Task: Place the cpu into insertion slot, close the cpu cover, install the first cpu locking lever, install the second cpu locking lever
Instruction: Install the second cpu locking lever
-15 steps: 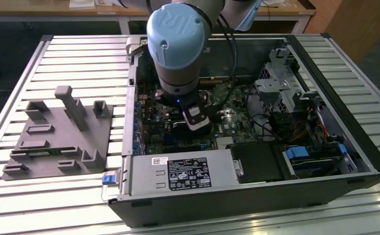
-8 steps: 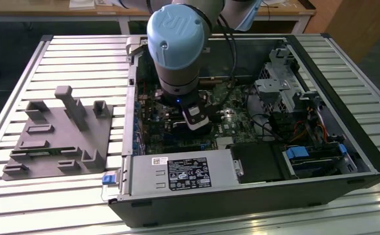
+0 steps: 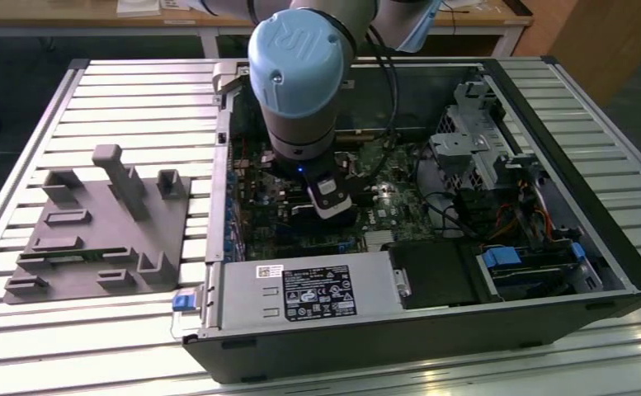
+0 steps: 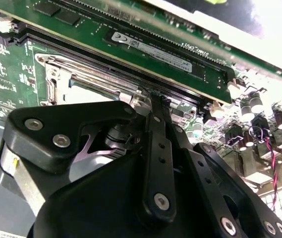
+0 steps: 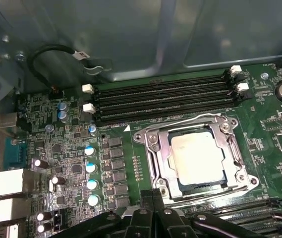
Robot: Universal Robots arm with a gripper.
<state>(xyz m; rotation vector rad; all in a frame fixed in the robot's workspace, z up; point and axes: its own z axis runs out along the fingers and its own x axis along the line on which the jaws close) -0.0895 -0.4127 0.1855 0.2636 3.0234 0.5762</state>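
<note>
slatted metal table (image 3: 133, 99) | wooden desk (image 3: 67, 12) behind (dark floor)

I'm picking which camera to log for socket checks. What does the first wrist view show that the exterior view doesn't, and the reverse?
First wrist view: the pale silver-beige square cpu sits in the insertion slot, the silvery metal frame cpu cover lies down around it, and the long black memory slots run beside it.

Exterior view: the open black computer case lies on a slatted metal table, with a grey plastic fixture block at the exterior view's left and the blue-capped robot arm reaching inside.

Both: the green circuit board and the black gripper over it.
</note>
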